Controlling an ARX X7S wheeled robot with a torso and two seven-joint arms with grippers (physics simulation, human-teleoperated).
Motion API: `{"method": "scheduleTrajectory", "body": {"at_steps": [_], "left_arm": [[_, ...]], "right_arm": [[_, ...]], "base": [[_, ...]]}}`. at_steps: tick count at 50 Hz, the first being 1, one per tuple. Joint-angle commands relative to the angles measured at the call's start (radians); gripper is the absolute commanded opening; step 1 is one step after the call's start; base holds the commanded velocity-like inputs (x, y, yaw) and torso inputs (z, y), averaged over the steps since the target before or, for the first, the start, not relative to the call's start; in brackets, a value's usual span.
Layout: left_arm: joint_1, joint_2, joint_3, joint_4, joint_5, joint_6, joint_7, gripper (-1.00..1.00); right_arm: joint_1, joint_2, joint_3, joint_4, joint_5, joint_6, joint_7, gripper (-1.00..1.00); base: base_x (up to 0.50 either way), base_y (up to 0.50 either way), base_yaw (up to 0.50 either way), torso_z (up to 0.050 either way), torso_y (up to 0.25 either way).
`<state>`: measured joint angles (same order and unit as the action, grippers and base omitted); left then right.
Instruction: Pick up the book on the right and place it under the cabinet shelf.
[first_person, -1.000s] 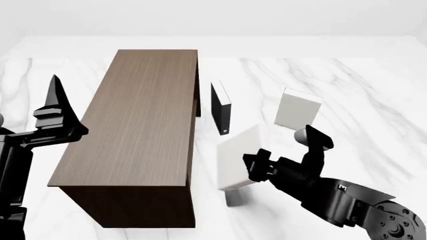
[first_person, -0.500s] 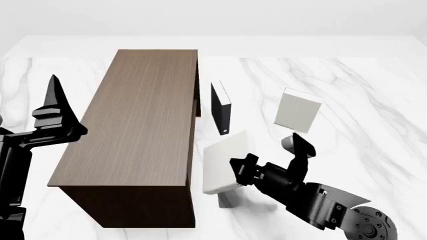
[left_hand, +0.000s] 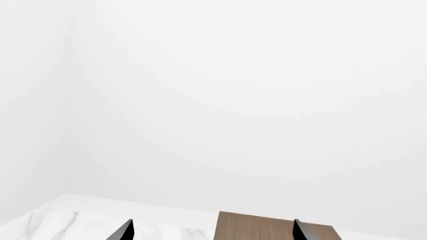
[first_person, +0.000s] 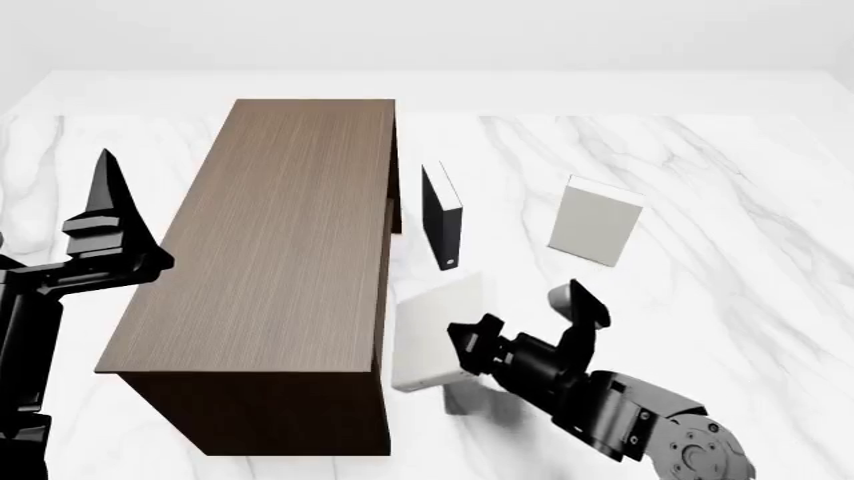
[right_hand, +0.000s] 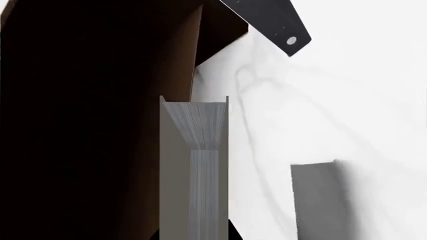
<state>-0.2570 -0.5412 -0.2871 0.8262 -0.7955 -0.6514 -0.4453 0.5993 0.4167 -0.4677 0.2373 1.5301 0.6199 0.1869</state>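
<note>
We held the book (first_person: 430, 338) clamped in our right gripper (first_person: 470, 350), lifted off the marble table (first_person: 747, 200) and just short of the cabinet shelf (first_person: 280, 230) near its front right corner. A black book (first_person: 443, 215) stood just behind it, a grey book (first_person: 595, 222) farther right. Our left gripper (first_person: 110, 215) hung spread and empty over the table's left edge.

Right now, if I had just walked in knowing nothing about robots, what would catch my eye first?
Probably the big dark brown cabinet shelf standing on the white marble table. Just right of it, the black right gripper holds a pale book at the cabinet's near corner. Behind stand a black book and a grey book.
</note>
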Motion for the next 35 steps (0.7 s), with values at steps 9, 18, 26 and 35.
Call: {"method": "scheduleTrajectory", "body": {"at_steps": [9, 18, 26, 35], "left_arm": [[0.001, -0.005, 0.003, -0.001, -0.005, 0.004, -0.006, 1.0], [0.001, -0.007, 0.004, -0.004, -0.006, 0.008, -0.006, 1.0], [0.001, -0.009, 0.005, -0.006, -0.007, 0.011, -0.006, 1.0], [0.002, -0.011, 0.006, -0.006, -0.008, 0.014, -0.008, 1.0]], "right_arm": [[0.03, -0.054, -0.011, 0.115, -0.008, -0.028, -0.107, -1.0], [0.046, -0.081, -0.032, 0.171, -0.028, -0.033, -0.145, -1.0], [0.053, -0.099, -0.048, 0.213, -0.049, -0.043, -0.171, -1.0], [0.051, -0.115, -0.065, 0.255, -0.075, -0.061, -0.195, -1.0]], "base": [[0.0, 0.0, 0.0, 0.0, 0.001], [0.0, 0.0, 0.0, 0.0, 0.002], [0.0, 0.0, 0.0, 0.0, 0.0], [0.0, 0.0, 0.0, 0.0, 0.001]]}}
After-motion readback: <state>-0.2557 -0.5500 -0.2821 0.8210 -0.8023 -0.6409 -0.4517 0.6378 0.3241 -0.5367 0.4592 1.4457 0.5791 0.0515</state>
